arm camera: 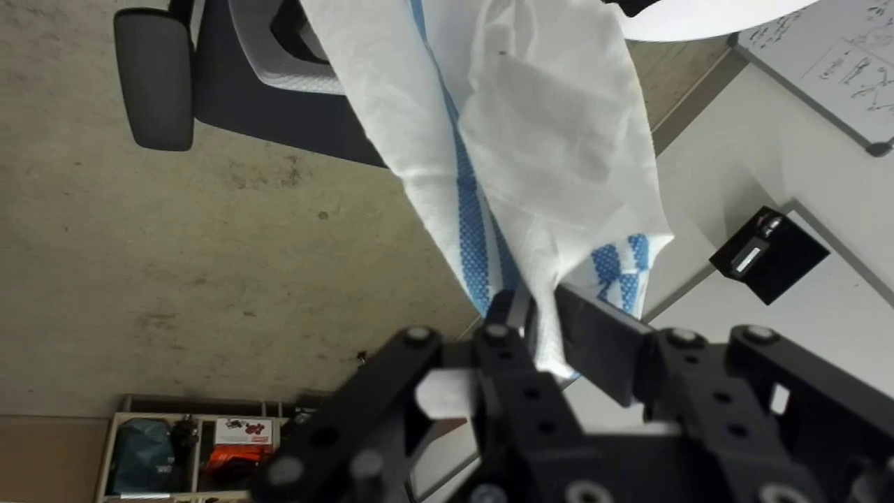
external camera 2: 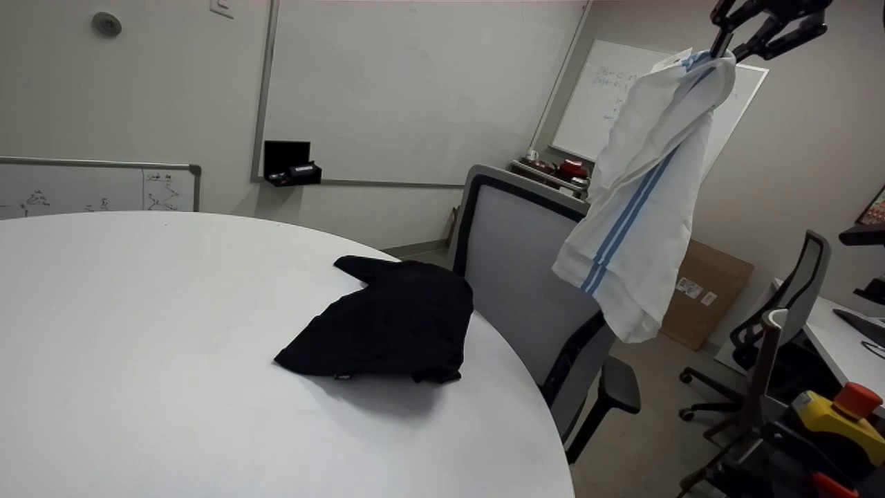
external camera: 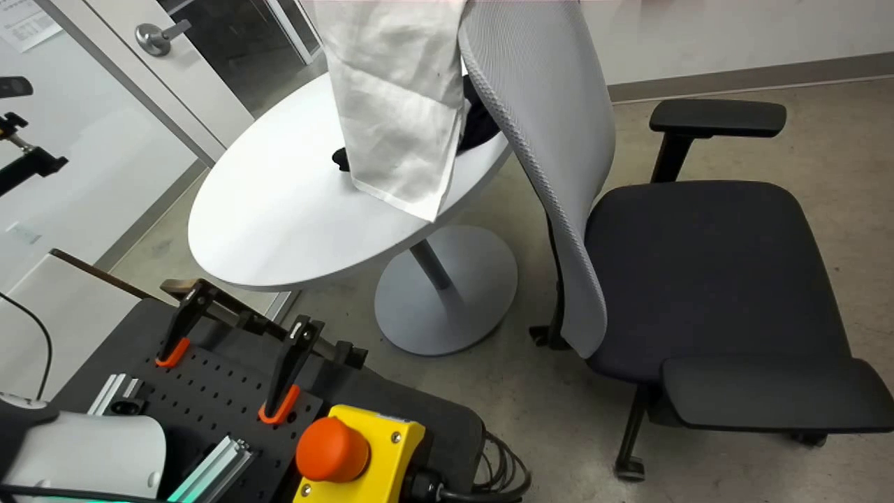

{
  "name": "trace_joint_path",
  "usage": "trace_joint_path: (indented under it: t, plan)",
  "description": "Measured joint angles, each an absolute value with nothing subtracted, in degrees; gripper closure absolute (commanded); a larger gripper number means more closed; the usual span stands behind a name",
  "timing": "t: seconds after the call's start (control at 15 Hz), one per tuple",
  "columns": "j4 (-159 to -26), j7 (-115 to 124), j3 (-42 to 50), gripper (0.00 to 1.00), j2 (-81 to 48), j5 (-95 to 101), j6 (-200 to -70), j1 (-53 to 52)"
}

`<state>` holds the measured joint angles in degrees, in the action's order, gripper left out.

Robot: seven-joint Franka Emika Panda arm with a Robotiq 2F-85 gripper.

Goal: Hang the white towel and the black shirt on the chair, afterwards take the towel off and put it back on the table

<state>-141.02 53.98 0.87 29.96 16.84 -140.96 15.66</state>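
Observation:
My gripper (external camera 2: 723, 52) is shut on a bunched upper part of the white towel (external camera 2: 643, 187), which hangs down in loose folds with blue stripes. In the wrist view the cloth runs between the finger pads of the gripper (arm camera: 548, 321). The towel (external camera: 398, 98) hangs beside the tall grey back of the chair (external camera: 545, 105) in an exterior view, overlapping the table behind; whether it touches the chair I cannot tell. The black shirt (external camera 2: 387, 318) lies crumpled on the round white table (external camera 2: 173, 387), near the edge by the chair (external camera 2: 525, 256). In an exterior view the gripper is out of frame.
A dark bench with clamps (external camera: 286, 370) and a yellow emergency-stop box (external camera: 391, 447) stands near the table. The chair has black armrests (external camera: 719, 119). Another chair (external camera 2: 781, 311) and a cardboard box (external camera 2: 712, 290) are farther back. A black holder (external camera 2: 290, 166) hangs on the whiteboard.

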Motion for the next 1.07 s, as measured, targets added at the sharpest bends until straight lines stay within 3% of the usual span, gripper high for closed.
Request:
trace_joint_path:
  t: [1.07]
  plan:
    - [-125.92, 54.10, 1.70, 0.97, 13.33, 16.51, -143.29, 17.55]
